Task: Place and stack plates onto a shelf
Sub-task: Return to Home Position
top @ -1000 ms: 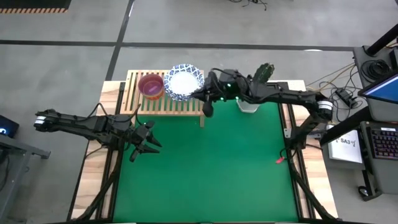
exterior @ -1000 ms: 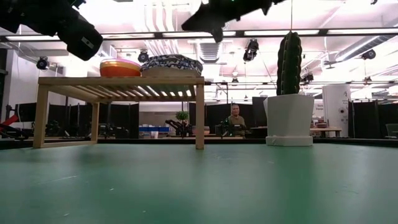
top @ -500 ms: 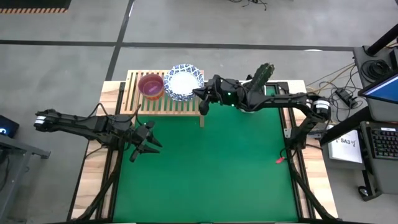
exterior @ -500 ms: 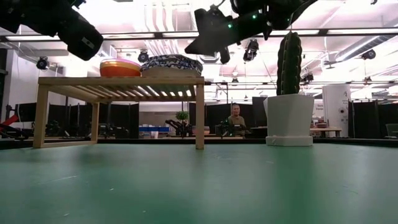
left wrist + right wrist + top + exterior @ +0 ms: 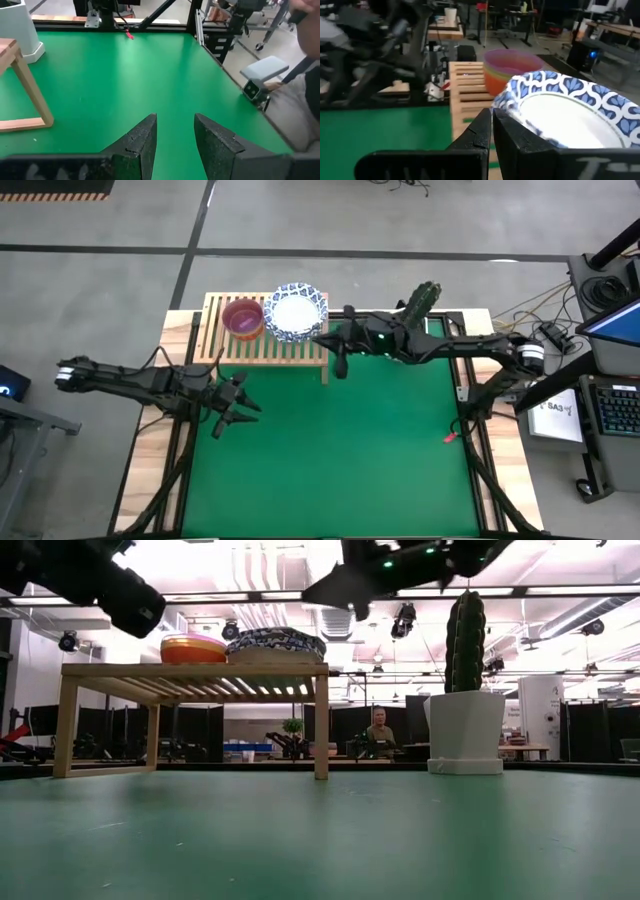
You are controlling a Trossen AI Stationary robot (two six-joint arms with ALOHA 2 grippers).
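Right tool point(image 5: 341, 368), fingers pressed together and empty, is still at the plates point(image 5: 296, 310) stacked on the shelf point(image 5: 270, 348) beside the dishes point(image 5: 243, 317). Left tool point(image 5: 236, 418) stays partly open over the tabletop point(image 5: 340, 460).

The table point(image 5: 330, 450) bears cactus pot point(image 5: 466, 730) and shelf point(image 5: 270, 350); shelf holds plates point(image 5: 296, 310), dishes point(image 5: 243, 317).

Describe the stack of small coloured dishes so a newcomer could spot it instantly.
Find the low wooden shelf on the green table. Two piles sit on it; the coloured dishes are the smaller pile, left of the blue-and-white plates. They are plain, purple on top, unpatterned.
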